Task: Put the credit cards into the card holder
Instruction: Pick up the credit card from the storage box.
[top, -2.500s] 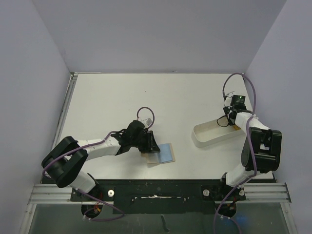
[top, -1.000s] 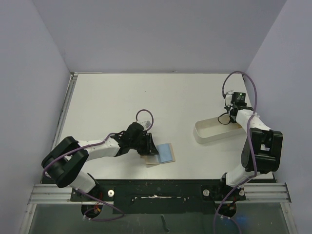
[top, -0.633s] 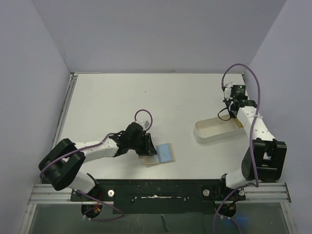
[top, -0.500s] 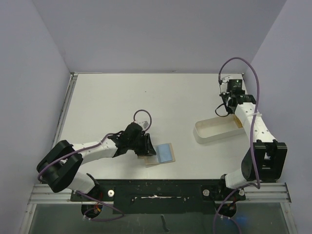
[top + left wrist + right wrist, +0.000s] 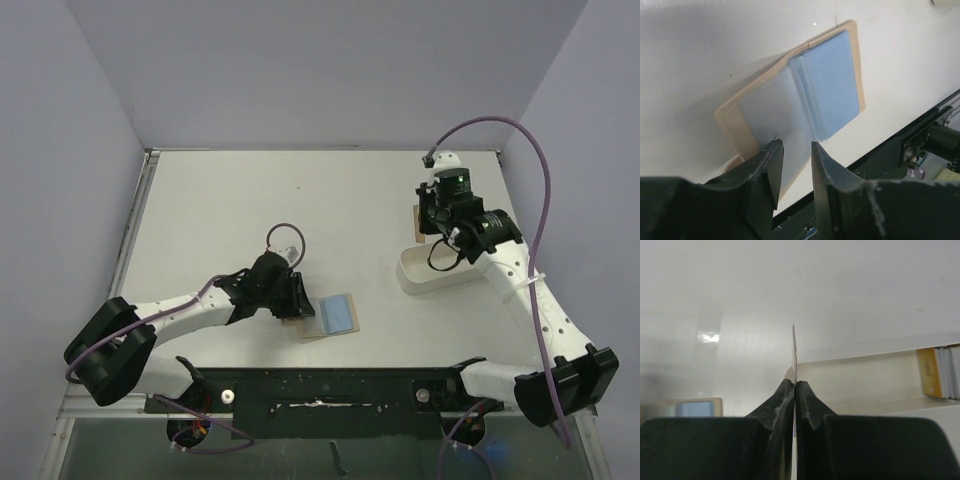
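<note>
Lilac walls [image 5: 320, 70], wht table [image 5: 240, 200], card holder [image 5: 338, 314]

Top cam is sitting up high behind the near edge of the tabletop [image 5: 300, 200], looking down on the whole thing from pretty far off. Left wrist cam is riding right behind the left hand [image 5: 794, 150], pointing steeply down and hugging in close on the card holder [image 5: 810, 95], with a bit of the dark rail [image 5: 935, 135] showing at the right. Right wrist cam is peering down at a slant from well above the tabletop, past the right hand [image 5: 795, 387] and the credit card [image 5: 794, 347] seen edge-on, catching the tray [image 5: 865, 372] nearby. All three are sharing the card holder, though it's only peeking into the right wrist's bottom-left corner.
</note>
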